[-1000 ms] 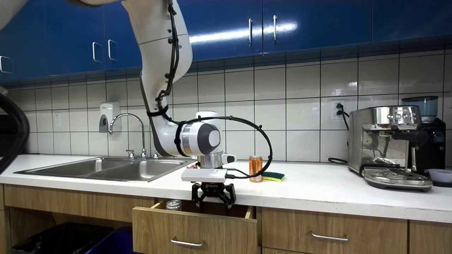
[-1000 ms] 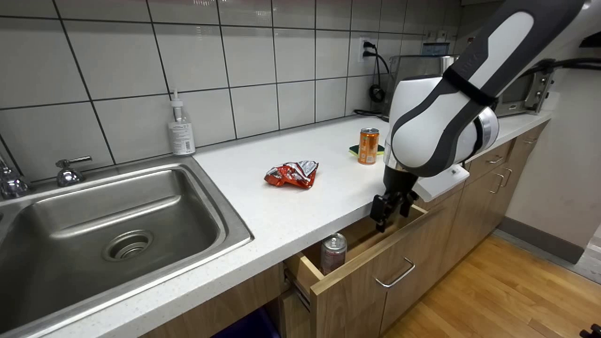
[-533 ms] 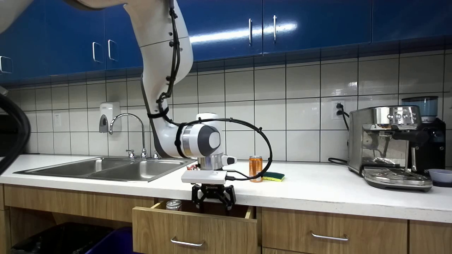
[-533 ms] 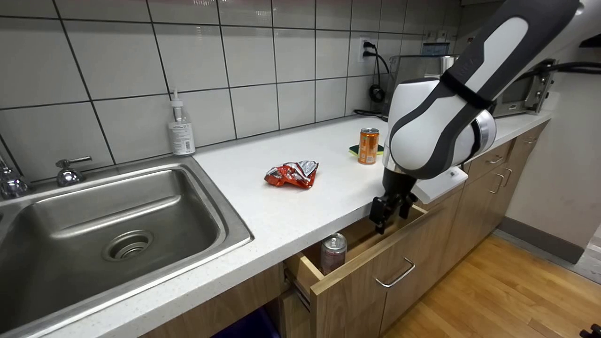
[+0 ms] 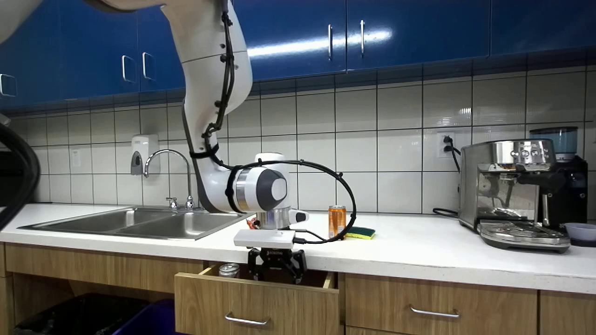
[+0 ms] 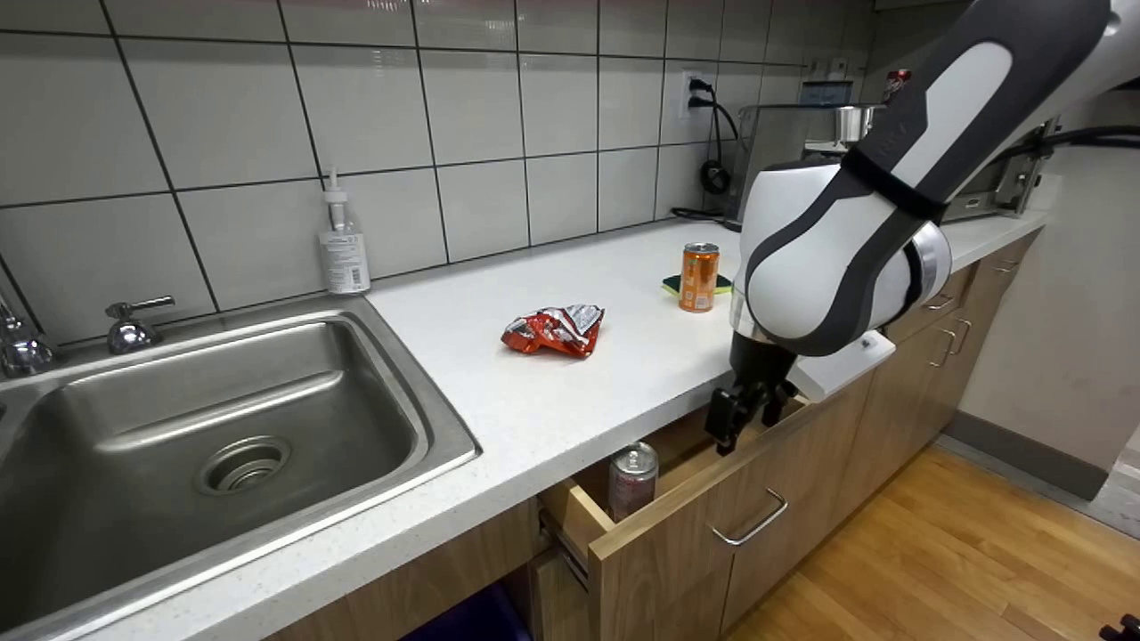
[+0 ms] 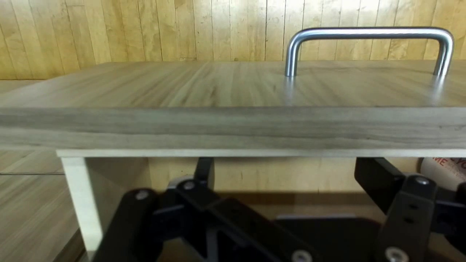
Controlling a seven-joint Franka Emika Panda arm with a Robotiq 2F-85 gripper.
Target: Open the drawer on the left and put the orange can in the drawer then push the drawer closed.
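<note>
Wrist view: the black, hinge-linked tool [image 7: 289, 176] has its jaws spread wide at the mouth of the open drawer [image 7: 218, 87], its wood streaked with grain, its handle [image 7: 369, 33] a smooth, bent silver bar. In both exterior views the orange can [image 6: 699, 280], a slim glossy cylinder, stands upright on the flat white table [image 6: 463, 374], just beside a green-and-yellow sponge [image 5: 361, 232]. A silvery-topped can [image 6: 633, 481] stands inside the drawer; a crinkled red wrapper [image 6: 554, 331] lies on the table.

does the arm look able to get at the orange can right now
Probably yes, but not straight across: the open gripper hangs low over the open drawer and would likely have to rise past the counter edge. The orange can stands upright, with only the sponge close by.
</note>
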